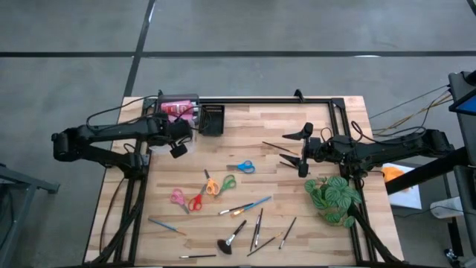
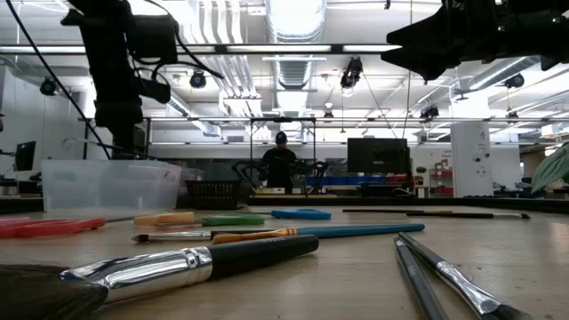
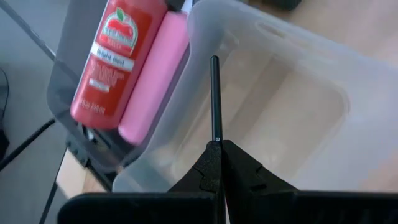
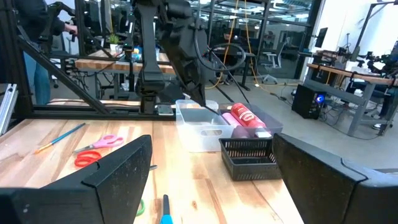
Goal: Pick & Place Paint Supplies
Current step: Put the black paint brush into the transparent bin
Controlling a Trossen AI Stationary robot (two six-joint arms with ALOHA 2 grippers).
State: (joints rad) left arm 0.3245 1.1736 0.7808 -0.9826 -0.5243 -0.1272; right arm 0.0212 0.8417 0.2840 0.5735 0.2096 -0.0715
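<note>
The left claw [image 3: 217, 163] is pinched shut on a thin black brush [image 3: 215, 99], held over the clear tub [image 3: 292, 93] at the tabletop's [image 1: 312, 223] far left corner. A red tube [image 3: 112, 59] and pink bottle [image 3: 152, 78] lie in the tub's neighbouring section. The left wrist view shows this grip best. The right claw [image 1: 296, 149] hangs spread open and empty beside the plant [image 1: 335, 197]. Scissors [image 1: 242, 167] and more brushes [image 1: 245, 206] lie scattered mid-tabletop; a black tray [image 4: 249, 157] sits beside the tub.

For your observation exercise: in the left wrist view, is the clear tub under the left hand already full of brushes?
No: the clear tub looks empty inside, and the left hand holds one thin black brush above it.
</note>
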